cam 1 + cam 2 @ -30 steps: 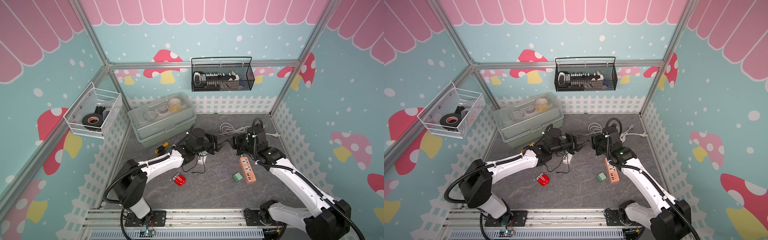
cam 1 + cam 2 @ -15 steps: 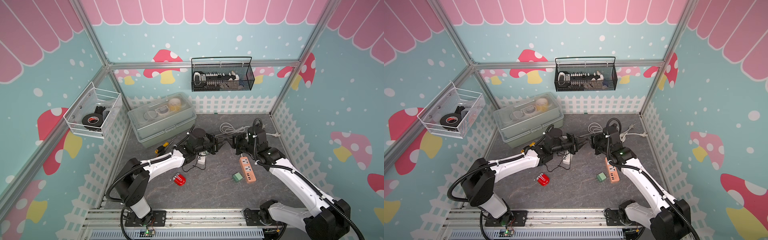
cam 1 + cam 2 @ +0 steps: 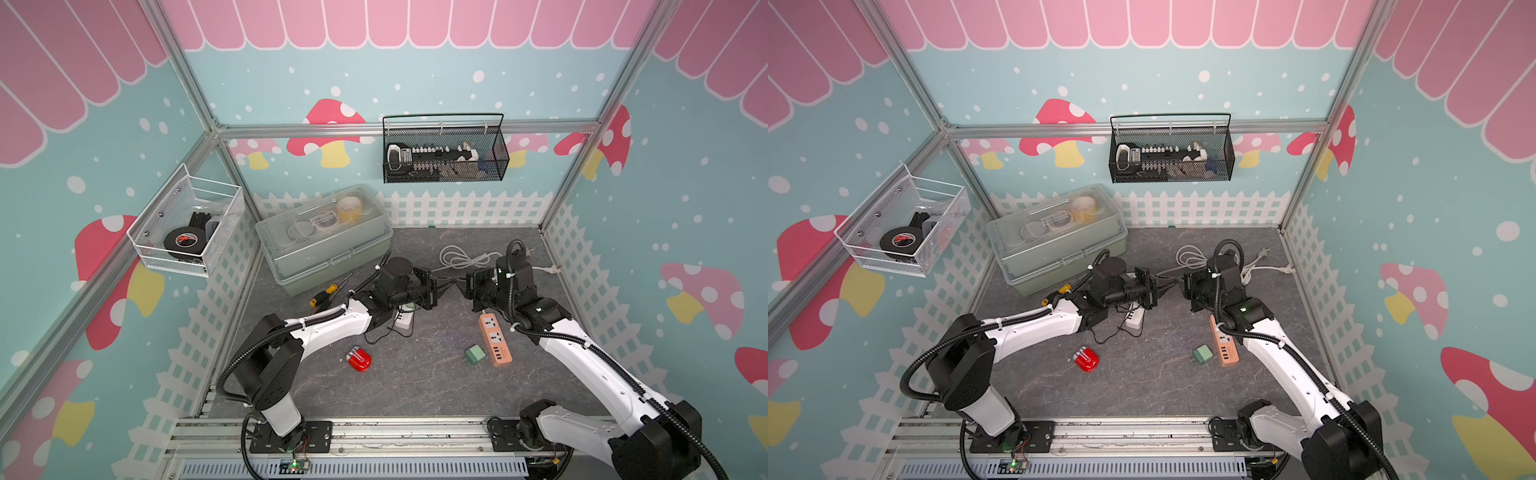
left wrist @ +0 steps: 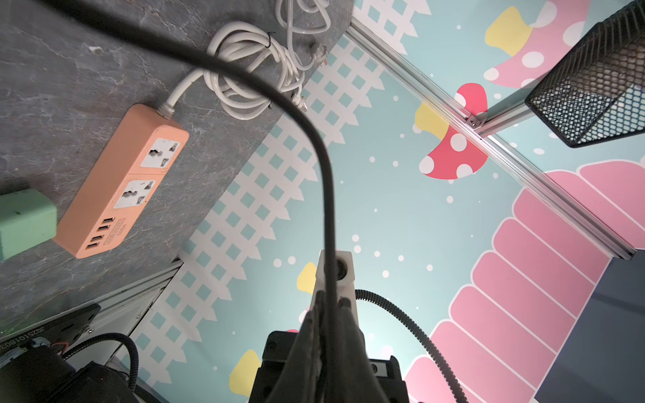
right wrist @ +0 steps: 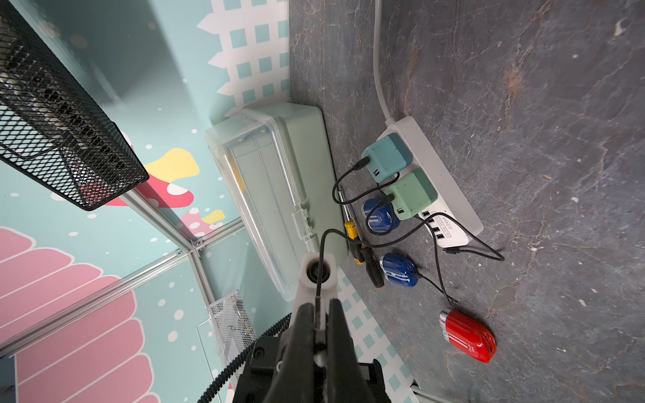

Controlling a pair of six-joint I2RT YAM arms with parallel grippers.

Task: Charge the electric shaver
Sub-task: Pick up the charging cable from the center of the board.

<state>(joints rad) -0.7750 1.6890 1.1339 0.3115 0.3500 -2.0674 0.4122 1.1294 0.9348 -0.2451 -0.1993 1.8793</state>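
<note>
The red electric shaver lies on the table with no cable in it. Above the table's middle my two grippers meet tip to tip. My right gripper is shut on the plug end of a thin black cable. That cable runs down to the table by the white power strip. My left gripper is shut on the same black cable, just behind the plug.
Two blue shavers lie cabled to adapters on the white strip. An orange power strip, a green adapter and a white cord coil lie to the right. A toolbox and a screwdriver are at the back left.
My left gripper has edged right toward the right gripper and its jaws have come together on the black cable. The right gripper has held still, shut.
</note>
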